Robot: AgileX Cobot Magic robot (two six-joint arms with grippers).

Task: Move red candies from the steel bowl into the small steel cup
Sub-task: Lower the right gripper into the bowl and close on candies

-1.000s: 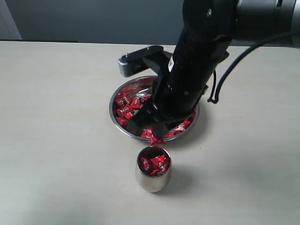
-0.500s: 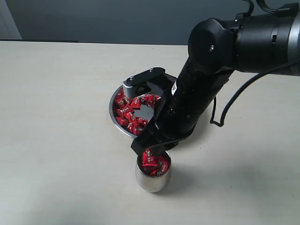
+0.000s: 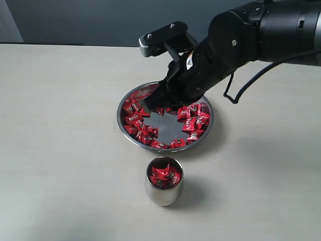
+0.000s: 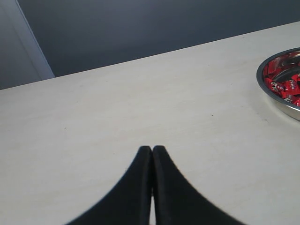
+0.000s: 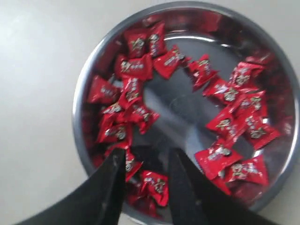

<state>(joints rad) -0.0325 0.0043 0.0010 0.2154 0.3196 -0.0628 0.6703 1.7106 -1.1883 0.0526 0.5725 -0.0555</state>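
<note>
Right gripper [image 5: 146, 158] hovers over steel bowl [image 3: 119, 118], jaws partly apart, empty. Red candies [image 3: 193, 118] ring the bowl, mid-table. Small steel cup [image 3: 160, 194], part-filled, stands just beside it, near-edge side. Step: probably next pick. Needs lowering onto one candy, then closing.

Tabletop [image 3: 60, 150]: pale cream, matte and smooth, with a few faint specks on the surface. It fills most of the exterior view, and its back edge runs straight across near the top. Wall [image 3: 100, 20] behind it: dark grey-blue, plain. Panel [image 3: 7, 22] at the far left of the wall: light grey with a slanting edge. It also shows in the left wrist view, reaching down to the table's back edge.
</note>
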